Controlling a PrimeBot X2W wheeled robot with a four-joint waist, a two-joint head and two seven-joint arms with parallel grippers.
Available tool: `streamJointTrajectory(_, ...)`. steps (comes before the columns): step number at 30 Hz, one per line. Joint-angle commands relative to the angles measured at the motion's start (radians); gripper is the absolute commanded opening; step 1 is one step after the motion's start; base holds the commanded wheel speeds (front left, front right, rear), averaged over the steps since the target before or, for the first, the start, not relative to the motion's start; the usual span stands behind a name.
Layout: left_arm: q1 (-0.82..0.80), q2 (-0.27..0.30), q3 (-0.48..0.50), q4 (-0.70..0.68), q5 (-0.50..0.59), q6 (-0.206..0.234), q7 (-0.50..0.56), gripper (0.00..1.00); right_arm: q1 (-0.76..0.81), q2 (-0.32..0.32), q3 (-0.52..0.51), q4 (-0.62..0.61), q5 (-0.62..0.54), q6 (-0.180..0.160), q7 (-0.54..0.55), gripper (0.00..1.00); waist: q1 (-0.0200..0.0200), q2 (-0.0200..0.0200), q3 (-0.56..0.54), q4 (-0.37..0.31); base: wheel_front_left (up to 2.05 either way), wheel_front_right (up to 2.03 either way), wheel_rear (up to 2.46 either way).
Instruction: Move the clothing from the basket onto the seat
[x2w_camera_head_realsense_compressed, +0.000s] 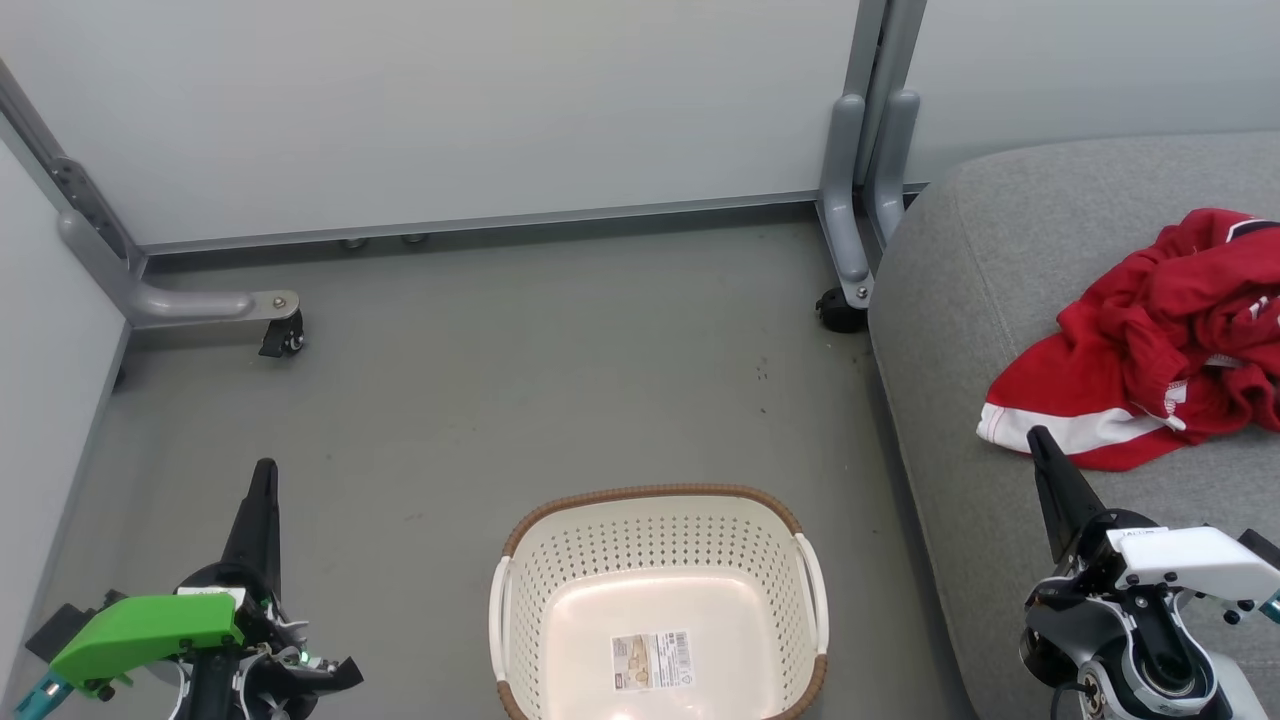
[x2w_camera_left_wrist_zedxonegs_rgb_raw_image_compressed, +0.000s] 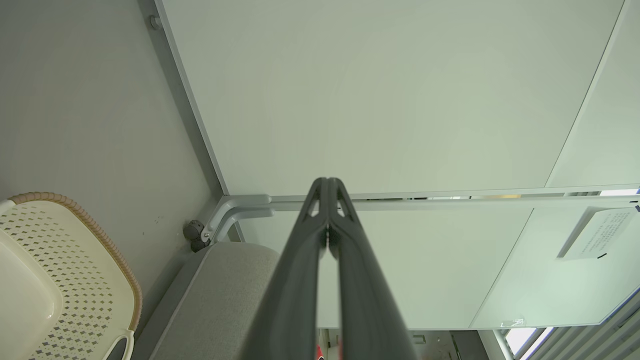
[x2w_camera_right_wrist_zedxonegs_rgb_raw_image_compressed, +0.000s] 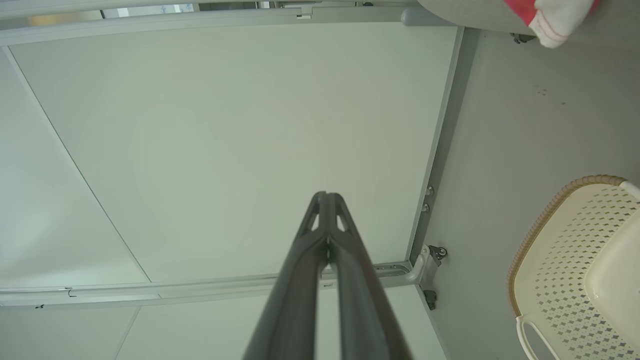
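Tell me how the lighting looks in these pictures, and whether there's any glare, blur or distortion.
Head view: soft even light, faint shadows, a bright sheen inside the basket; clothing sharp on the seat. Left wrist view: wide-angle stretch, the left gripper widening and softening toward the bottom edge. Right wrist view: same stretch on the right gripper, pale panels evenly lit, no glare.

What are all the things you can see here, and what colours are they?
clothing: one crumpled heap, red with white trim, on the seat
basket: one, cream with brown rim, on the floor beside the seat
label: one, white, inside the basket
seat: one, grey, at the right
floor: grey, under the basket
partition panels: several, pale, behind and left
castor wheels: two, black, by the panels
left gripper: one, dark, shut, lower left
right gripper: one, dark, shut, lower right
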Motion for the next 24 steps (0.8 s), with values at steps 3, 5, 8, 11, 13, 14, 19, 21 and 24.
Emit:
streamJointTrajectory(3,-0.01,0.001,0.002,0.0,-0.003,-0.004,0.004,0.0,-0.006,0.002,-0.004,0.002,-0.003,0.0,0.004,0.0,0.0,0.0,0.0,0.0,0.0,0.0,0.0)
streamJointTrajectory(5,-0.01,0.001,0.002,0.001,-0.003,-0.004,0.004,0.0,-0.006,0.003,-0.004,0.002,-0.003,0.0,0.005,0.0,0.0,0.0,0.0,0.0,0.0,0.0,0.0)
streamJointTrajectory(8,-0.01,0.001,0.002,0.001,-0.003,-0.004,0.004,0.0,-0.006,0.004,-0.005,0.002,-0.005,0.0,0.005,0.0,0.0,0.0,0.0,0.0,0.0,0.0,0.0)
streamJointTrajectory(11,-0.01,0.001,0.002,0.0,-0.003,-0.004,0.004,0.0,-0.006,0.004,-0.006,0.002,-0.006,0.0,0.005,0.0,0.0,0.0,0.0,0.0,0.0,0.0,0.0)
streamJointTrajectory(13,-0.01,0.001,0.002,0.001,-0.003,-0.004,0.004,0.0,-0.006,0.005,-0.007,0.002,-0.007,0.0,0.006,0.0,0.0,0.0,0.0,0.0,0.0,0.0,0.0)
streamJointTrajectory(14,-0.01,0.001,0.002,0.001,-0.003,-0.004,0.004,0.0,-0.006,0.005,-0.007,0.002,-0.007,0.0,0.006,0.0,0.0,0.0,0.0,0.0,0.0,0.0,0.0)
streamJointTrajectory(19,-0.01,0.001,0.002,0.0,-0.003,-0.004,0.004,0.0,-0.007,0.006,-0.009,0.002,-0.008,0.0,0.007,0.0,0.0,0.0,0.0,0.0,0.0,0.0,0.0)
streamJointTrajectory(21,-0.01,0.001,0.002,0.001,-0.003,-0.004,0.004,0.0,-0.007,0.007,-0.01,0.002,-0.009,0.0,0.008,0.0,0.0,0.0,0.0,0.0,0.0,0.0,0.0)
streamJointTrajectory(24,-0.01,0.001,0.002,0.0,-0.003,-0.004,0.004,0.0,-0.007,0.007,-0.01,0.003,-0.009,0.0,0.009,0.0,0.0,0.0,0.0,0.0,0.0,0.0,0.0)
